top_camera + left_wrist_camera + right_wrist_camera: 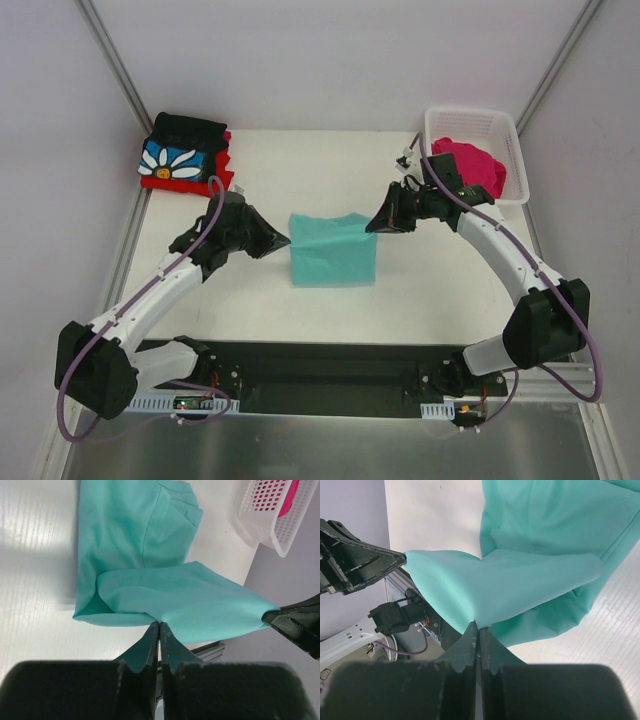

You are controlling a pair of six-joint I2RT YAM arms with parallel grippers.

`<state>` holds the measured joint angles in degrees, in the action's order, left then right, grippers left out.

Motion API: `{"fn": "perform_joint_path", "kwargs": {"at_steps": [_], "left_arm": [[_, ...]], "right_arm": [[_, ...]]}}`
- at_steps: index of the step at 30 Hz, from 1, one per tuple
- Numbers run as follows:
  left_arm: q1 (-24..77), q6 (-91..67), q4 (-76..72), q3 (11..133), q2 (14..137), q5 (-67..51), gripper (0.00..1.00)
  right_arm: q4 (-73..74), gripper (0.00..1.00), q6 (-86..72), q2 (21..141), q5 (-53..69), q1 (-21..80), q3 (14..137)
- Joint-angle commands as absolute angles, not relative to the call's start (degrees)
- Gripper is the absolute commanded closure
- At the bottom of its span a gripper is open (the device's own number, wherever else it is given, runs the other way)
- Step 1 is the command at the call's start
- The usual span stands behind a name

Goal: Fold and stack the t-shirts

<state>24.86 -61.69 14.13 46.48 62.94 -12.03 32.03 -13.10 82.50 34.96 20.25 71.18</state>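
Left gripper (159, 630) pinched shut on mint-teal shirt (333, 252), 10 o'clock corner. Right gripper (478, 627) clamped on its 2 o'clock corner, flap stretched between them. Shirt mid-table (430, 290). Black daisy shirt (182, 158) far 10 o'clock, pink shirt (472, 165) in basket (470, 117) at 2.

A robot lab cell: plain panel walls (330, 60), white table (420, 290), black arm-mounting rail (320, 365).

The middle t-shirt (333, 252) lies at the centre of the desk (300, 170), with the left end effector (286, 240) at its left edge, the right end effector (371, 226) at its right edge, a stack of t-shirts (185, 158) at the far-left corner, and another t-shirt (472, 165) in the basket (470, 114) at the far right.
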Motion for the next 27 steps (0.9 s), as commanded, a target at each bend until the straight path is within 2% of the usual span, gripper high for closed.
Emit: {"fn": "perform_joint_path", "kwargs": {"at_steps": [1,15,27], "left_arm": [[23.8,-57.0,14.4,50.4,67.0,-12.9,1.0],[23.0,-56.3,9.8,50.4,73.7,-14.9,1.0],[23.1,-56.7,9.7,47.6,69.0,-15.2,1.0]], "right_arm": [[33.7,0.99,-11.4,83.3,35.4,18.8,73.7],[33.8,0.99,-9.4,83.5,35.6,17.5,71.6],[33.8,0.99,-10.0,80.0,35.7,17.5,68.5]]}}
